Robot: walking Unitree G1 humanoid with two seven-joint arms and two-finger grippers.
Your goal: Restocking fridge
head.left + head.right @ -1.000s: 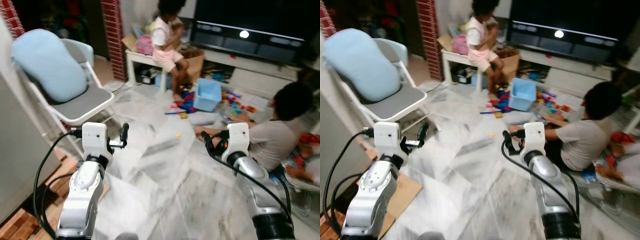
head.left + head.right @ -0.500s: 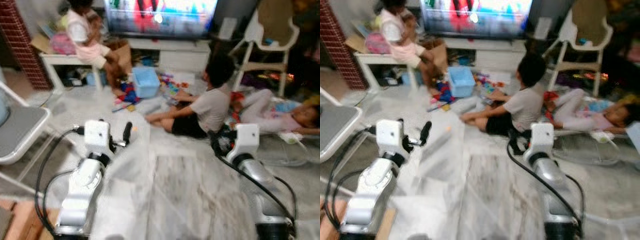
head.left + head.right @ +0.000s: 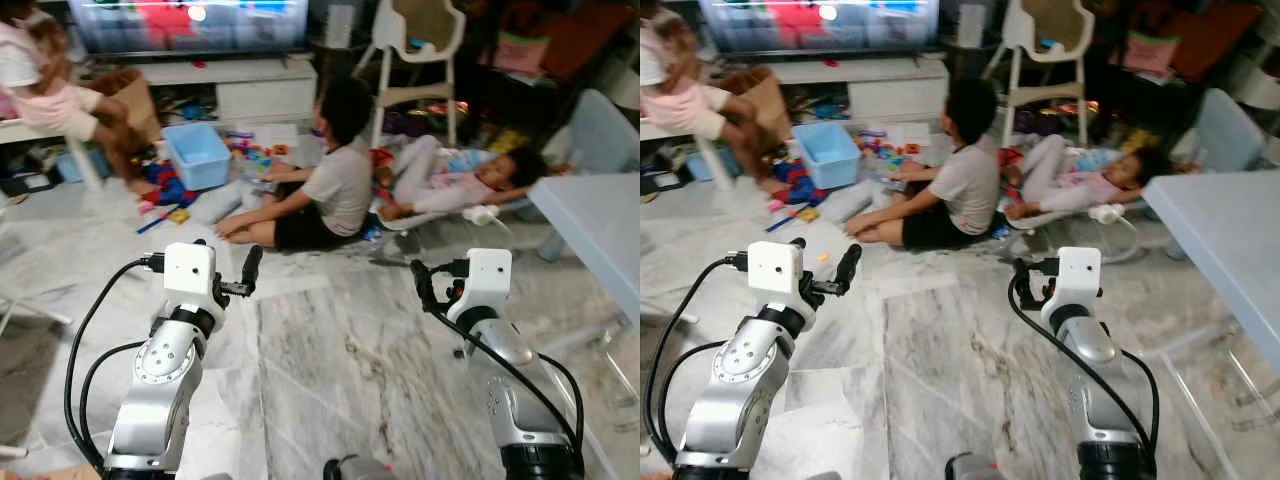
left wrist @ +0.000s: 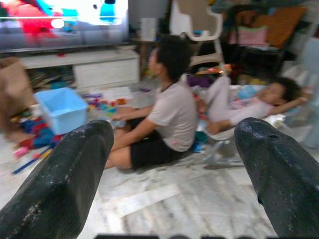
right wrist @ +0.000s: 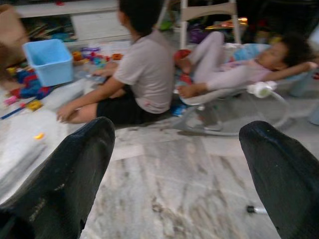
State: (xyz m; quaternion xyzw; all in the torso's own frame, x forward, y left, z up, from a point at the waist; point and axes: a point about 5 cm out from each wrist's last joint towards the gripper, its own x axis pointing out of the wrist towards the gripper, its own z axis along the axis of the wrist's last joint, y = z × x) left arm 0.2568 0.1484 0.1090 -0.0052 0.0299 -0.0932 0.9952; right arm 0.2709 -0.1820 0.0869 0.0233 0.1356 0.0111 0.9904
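while no fridge and no stock to put in it can be seen, the step in hand looks like travel, not handling; the left gripper point(image 4: 169, 164) is raised over the marble floor point(image 3: 350, 370) with its 2 fingers spread apart and nothing between them; the right gripper point(image 5: 174, 169) is the same, apart and empty; ahead, 2 people sit point(image 3: 325, 180) and another lies back point(image 3: 450, 185) beside a blue bin point(image 3: 198, 155) and scattered toys point(image 3: 165, 195); next, i judge, it must steer wide of them and find the fridge.
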